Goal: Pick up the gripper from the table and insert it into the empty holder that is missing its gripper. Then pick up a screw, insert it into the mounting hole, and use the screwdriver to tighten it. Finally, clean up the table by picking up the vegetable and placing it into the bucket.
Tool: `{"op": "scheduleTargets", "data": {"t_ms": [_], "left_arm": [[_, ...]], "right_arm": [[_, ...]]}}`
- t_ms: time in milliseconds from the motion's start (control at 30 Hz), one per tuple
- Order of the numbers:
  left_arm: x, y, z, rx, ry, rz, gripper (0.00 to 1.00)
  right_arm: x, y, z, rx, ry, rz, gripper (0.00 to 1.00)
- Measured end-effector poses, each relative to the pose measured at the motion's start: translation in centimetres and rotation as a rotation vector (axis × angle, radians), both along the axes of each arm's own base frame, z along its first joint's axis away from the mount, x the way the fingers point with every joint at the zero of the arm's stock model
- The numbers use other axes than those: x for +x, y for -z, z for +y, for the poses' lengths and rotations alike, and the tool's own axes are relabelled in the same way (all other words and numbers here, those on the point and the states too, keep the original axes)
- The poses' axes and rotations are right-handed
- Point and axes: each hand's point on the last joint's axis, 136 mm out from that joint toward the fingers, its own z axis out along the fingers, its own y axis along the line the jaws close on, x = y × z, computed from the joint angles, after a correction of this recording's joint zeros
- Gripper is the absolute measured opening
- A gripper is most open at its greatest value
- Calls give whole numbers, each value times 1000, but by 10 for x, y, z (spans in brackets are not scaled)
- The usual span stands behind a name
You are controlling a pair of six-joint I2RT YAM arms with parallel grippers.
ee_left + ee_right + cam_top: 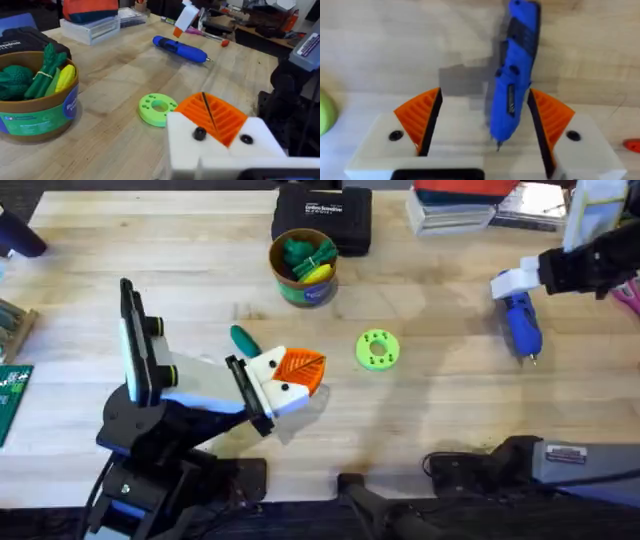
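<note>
Honestly, overhead the right gripper (512,283) sits at the 12 o'clock end of the screwdriver (521,325); the vegetable (245,340) lies at 7 o'clock from the bucket (304,268). Left wrist: left gripper (212,120) pressed closed, empty. Right wrist: fingers (420,117) spread wide around the screwdriver, which looks tilted, so closing now could skid it loose.

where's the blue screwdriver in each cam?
Overhead: screwdriver at right, lying on the table, right hand at its far end.
Left wrist: screwdriver upper centre, beyond the green ring.
Right wrist: screwdriver centre, between the open orange pads.
Shared landmark: the green ring.
</note>
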Motion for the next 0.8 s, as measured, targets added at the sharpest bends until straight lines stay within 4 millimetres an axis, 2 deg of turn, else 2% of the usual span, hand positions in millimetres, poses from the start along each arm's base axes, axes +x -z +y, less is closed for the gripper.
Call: {"op": "scheduleTargets", "data": {"t_ms": [133,300,367,600,800], "left_arm": [[0,0,0,0,0,0,4],[0,0,0,0,0,0,4],[0,0,0,0,0,0,4],[0,0,0,0,0,0,4],[0,0,0,0,0,0,4]], "right_arm": [[15,16,-14,-21,11,1,993],[15,52,-18,2,0,113,993],[21,62,-21,9,-4,143,993],[55,68,-36,6,-10,172,993],[58,85,-37,12,-38,206,992]]}}
